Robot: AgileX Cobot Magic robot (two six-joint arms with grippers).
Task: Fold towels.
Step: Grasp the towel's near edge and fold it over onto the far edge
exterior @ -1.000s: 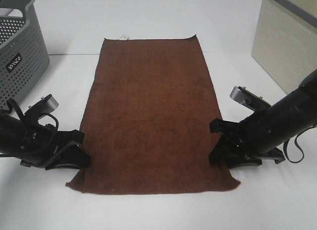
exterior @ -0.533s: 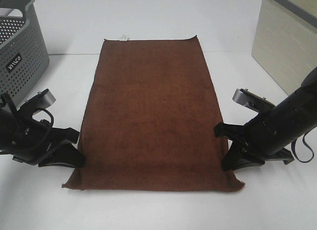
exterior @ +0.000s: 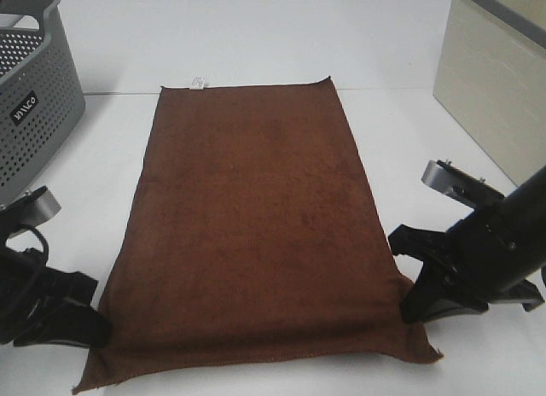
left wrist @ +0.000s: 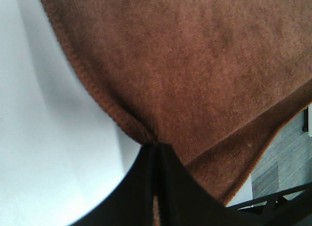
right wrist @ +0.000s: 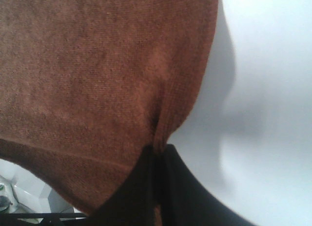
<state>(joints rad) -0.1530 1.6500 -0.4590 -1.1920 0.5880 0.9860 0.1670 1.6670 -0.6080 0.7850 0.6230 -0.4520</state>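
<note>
The towel point(exterior: 256, 217) lies lengthwise on the table point(exterior: 281, 37), its near end between the grippers. The left gripper point(exterior: 95, 326) pinches its left edge, jaws pressed together on the cloth; the right gripper point(exterior: 408, 300) likewise pinches its right edge.

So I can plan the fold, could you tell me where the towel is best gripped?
Pinch the towel by its long hems close to the near corners, one from each outer side: it lies spread lengthwise, leaving those thin edges exposed. The left gripper and right gripper are shut there.
</note>
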